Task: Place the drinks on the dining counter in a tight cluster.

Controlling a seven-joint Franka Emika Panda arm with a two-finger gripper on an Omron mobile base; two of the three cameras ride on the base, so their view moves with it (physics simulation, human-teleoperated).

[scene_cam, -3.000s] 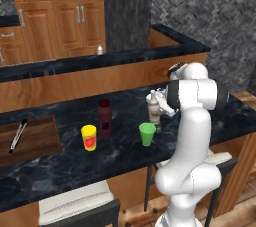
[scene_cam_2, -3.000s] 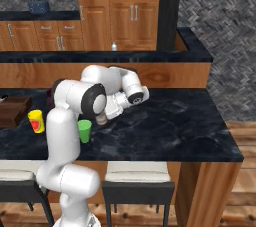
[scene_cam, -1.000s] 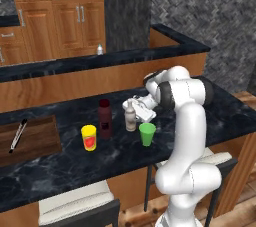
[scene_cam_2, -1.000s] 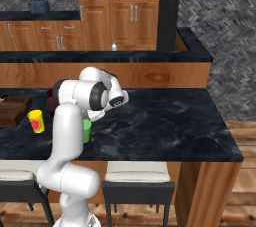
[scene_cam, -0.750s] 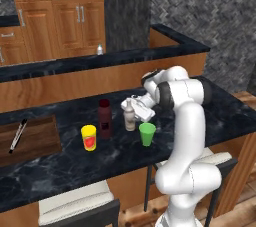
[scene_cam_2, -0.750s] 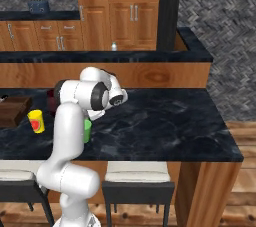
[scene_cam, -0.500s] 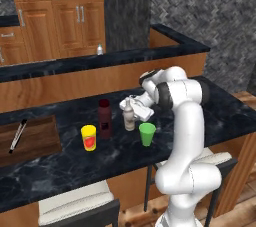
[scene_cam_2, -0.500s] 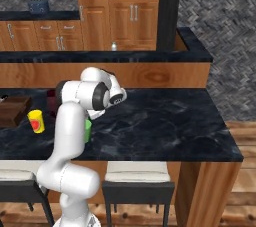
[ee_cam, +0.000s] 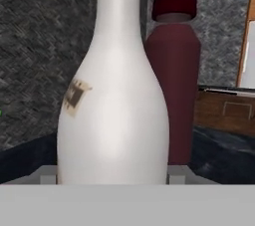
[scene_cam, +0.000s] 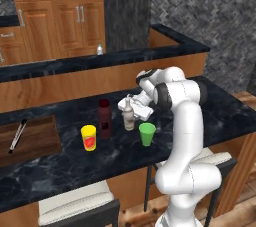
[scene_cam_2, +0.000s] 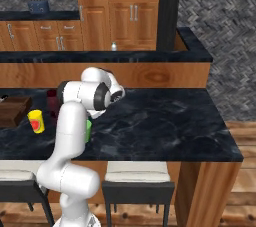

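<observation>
On the dining counter a dark maroon bottle stands upright. Close to its right is the slim tan bottle with a white neck, upright at counter level. My gripper reaches in from the right and is shut on the tan bottle. In the hand view the tan bottle looms between my fingertips, with the maroon bottle just behind it. The short clear bottle with a light-blue cap stands far back on the raised ledge, also seen in the right base view.
A green cup stands just right of the tan bottle, and a yellow cup is left of the maroon one. A wooden cutting board with a knife lies at the left. Stools sit beneath the counter.
Three seconds ago my gripper held the tan bottle farther right; it has carried it left to beside the maroon bottle. Over the last second it has barely moved.
</observation>
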